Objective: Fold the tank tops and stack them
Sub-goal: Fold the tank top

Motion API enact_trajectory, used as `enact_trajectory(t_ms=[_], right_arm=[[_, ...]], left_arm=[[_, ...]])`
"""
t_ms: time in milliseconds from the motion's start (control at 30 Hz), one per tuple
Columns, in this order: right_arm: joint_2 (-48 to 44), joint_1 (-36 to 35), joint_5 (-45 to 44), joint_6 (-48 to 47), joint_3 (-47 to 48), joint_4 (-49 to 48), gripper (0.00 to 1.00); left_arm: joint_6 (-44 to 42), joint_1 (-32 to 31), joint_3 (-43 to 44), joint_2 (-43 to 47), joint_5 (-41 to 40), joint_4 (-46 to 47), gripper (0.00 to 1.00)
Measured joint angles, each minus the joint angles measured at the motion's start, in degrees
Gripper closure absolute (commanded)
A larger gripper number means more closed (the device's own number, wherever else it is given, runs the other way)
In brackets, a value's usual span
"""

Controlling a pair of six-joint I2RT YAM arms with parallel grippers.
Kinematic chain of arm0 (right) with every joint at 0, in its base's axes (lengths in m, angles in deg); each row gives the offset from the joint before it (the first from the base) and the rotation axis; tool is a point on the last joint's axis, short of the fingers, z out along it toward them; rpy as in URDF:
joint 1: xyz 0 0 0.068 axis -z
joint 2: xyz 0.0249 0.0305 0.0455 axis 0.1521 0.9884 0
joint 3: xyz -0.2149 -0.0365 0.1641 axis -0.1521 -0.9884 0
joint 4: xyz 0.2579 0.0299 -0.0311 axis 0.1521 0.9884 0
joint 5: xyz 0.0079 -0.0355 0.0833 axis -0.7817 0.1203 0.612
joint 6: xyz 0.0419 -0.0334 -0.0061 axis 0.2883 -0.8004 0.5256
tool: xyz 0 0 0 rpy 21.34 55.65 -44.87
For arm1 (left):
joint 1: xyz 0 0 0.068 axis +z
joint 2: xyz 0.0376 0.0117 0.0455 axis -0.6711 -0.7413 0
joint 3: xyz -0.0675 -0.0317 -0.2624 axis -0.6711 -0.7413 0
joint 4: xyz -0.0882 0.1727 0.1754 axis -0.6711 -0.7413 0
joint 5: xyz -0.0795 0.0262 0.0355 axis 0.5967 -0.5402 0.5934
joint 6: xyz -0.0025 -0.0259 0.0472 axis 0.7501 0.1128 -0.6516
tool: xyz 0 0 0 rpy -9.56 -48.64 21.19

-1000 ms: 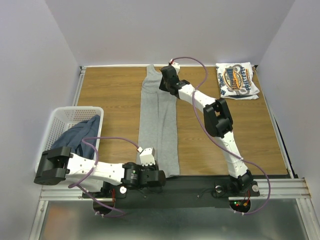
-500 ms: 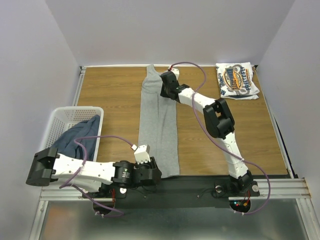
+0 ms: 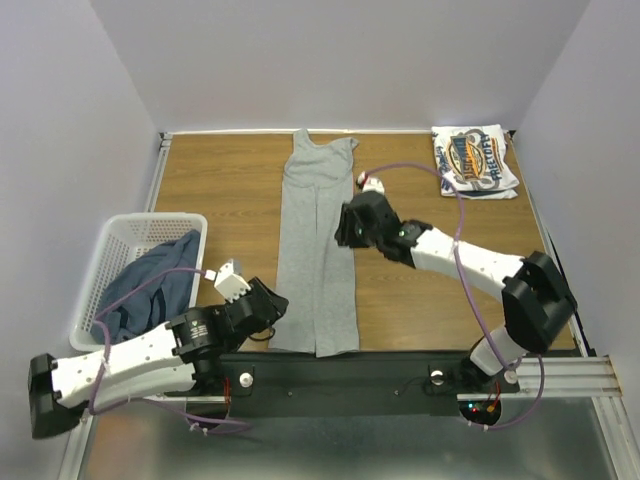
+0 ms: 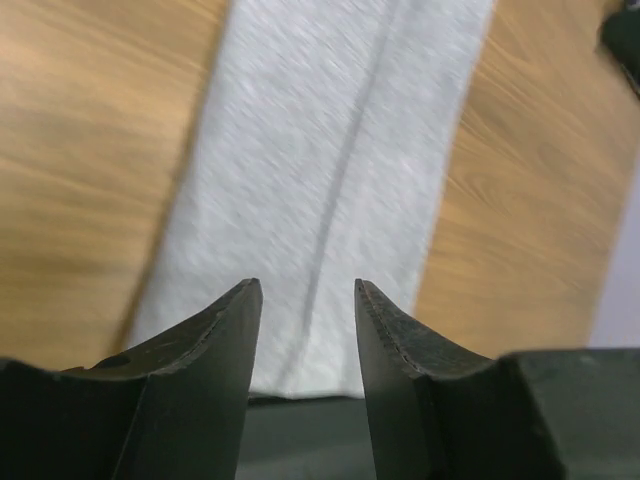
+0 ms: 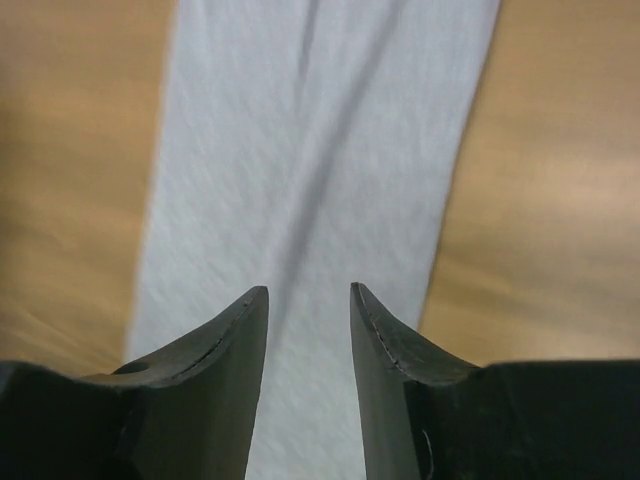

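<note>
**Grey top folded lengthwise, crosswise fold to come**

I read the grey tank top (image 3: 318, 250) as mid-fold. It lies as a long narrow strip down the middle of the frame, straps at the top centre and hem at the bottom centre, with a soft ridge running along its length. The left end effector (image 3: 270, 303) hovers by the strip's lower left edge. The right end effector (image 3: 346, 224) is over its right edge at mid-height. In both wrist views the jaws stand a narrow gap apart with nothing between them.

Next, I judge, one end must be pinched through all the layers and carried over the other.

The cloth is thin, matte knit and will likely slide on the smooth wood-grain counter (image 3: 220, 190). The printed tank top (image 3: 476, 160) sits folded square at the upper right. The slate-blue top (image 3: 150, 282) slumps in the white lattice basket (image 3: 112, 240) at the left.
</note>
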Motion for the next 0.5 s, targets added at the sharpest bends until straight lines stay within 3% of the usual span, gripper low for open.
enact_trajectory(t_ms=[100,200,300,500], right_arm=[[-2.38,-3.61,1.09,1.75,-9.14,0.15,0.52],[-1.29,-3.34,0.72,2.67,-13.16,2.71,0.48],[0.5,-2.67,-0.39,2.62,-11.96,3.5,0.44],[7.87,1.49,-0.66,1.64,-2.86,2.86,0.44]], left_arm=[[-8.96,9.4,-0.85,-5.73,4.55,5.62,0.47],[-16.09,13.07,0.17,-13.88,7.23,10.1,0.46],[-25.11,22.21,3.58,-23.19,11.19,15.43,0.46],[-40.41,43.1,12.26,-31.41,18.88,24.26,0.43]])
